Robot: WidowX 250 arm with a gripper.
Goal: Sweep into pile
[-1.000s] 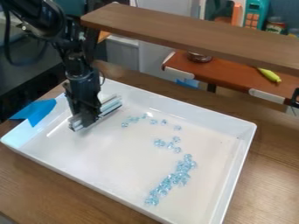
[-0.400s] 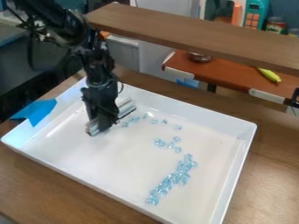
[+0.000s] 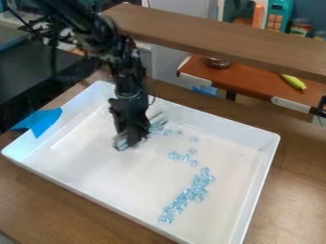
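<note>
Camera view: low in the grip of the black metal two-finger pincer (image 3: 132,138), a pale, silvery sweeping bar (image 3: 119,142)

Clamped around the middle of the bar, with one end sticking out to the lower left and the other to the upper right. Held low inside the large white rectangular tray (image 3: 89,162), toward its upper-left part in the view. Joined above to the black jointed robot arm (image 3: 130,71), slanting in from the upper left.

Just beside the bar's upper-right end, a loose scatter of clear, pale-blue, glassy beads (image 3: 168,131). Farther right, near the middle of the tray, a small cluster of the same, with a single bead a little above. Lower and nearer the camera, the biggest gathering: a long, crowded, slanting band, well apart from the bar.

Across the tray's left wall, a strip of bright blue tape (image 3: 42,121), reaching out past the rim. Under the tray, a brown wood-grain counter (image 3: 57,205). Over the far side, crossing at a slant, a long brown wooden board (image 3: 210,27). Beyond, on a reddish-brown surface (image 3: 245,83) edged with pale strips, a small shiny round bowl (image 3: 218,62) and a yellow-green, long, curved item (image 3: 294,82). Higher up at right, a teal-and-orange toy-like object (image 3: 278,14).
</note>
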